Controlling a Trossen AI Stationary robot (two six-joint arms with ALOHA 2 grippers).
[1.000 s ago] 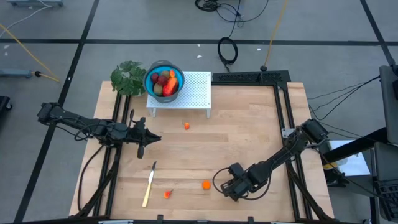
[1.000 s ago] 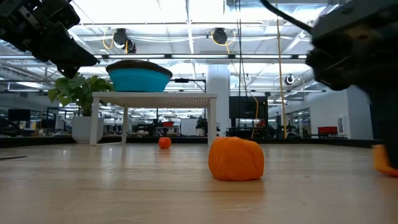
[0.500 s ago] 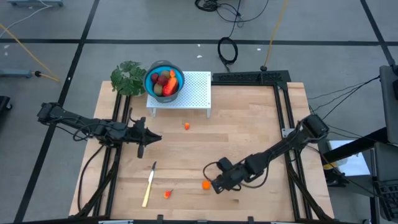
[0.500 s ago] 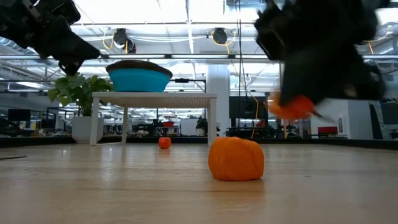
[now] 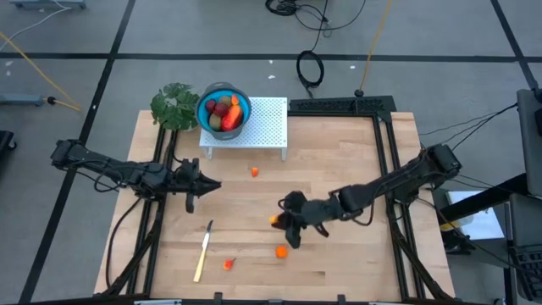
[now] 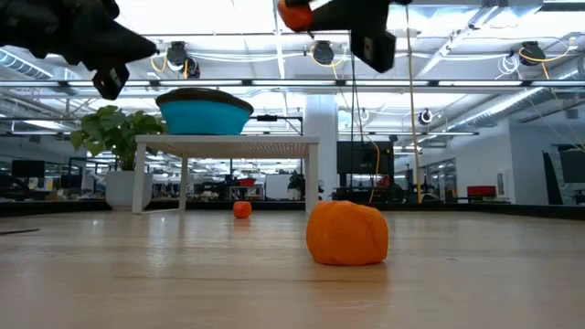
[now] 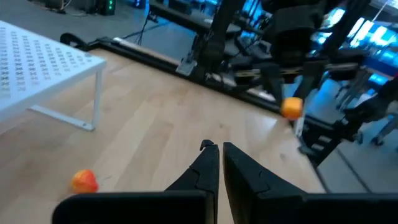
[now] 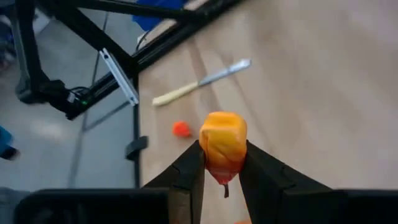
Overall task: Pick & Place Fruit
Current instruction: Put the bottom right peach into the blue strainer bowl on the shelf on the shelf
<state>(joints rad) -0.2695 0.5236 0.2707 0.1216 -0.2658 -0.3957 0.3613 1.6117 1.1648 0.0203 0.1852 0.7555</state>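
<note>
Orange and small, a fruit piece [image 8: 224,147] sits clamped between the two dark fingers of the right pincer [image 5: 281,222], which carries it in the air above the middle of the wooden worktop [image 5: 339,161]. The step in hand looks like the carry: the piece is lifted clear of the wood and has yet to reach the blue bowl [image 5: 223,109], which already holds several red and olive-brown fruits and stands on the white perforated stand [image 5: 262,127] at the far side. The next move likely calls for bringing the load to the left pincer, which opens to take it over, and only then letting go.

The right arm stretches long and low from its base at the right edge, reaching inward across the boards, the wrist pointing toward the left. Below and near it lie three more orange pieces: one on the near side [image 5: 280,251], one beside the yellow-handled knife [image 5: 202,252], at [image 5: 227,264], and one in front of the stand [image 5: 254,171]. The left pincer [image 5: 191,199], fingers pressed together and holding nothing, waits over the left part of the worktop.
</note>
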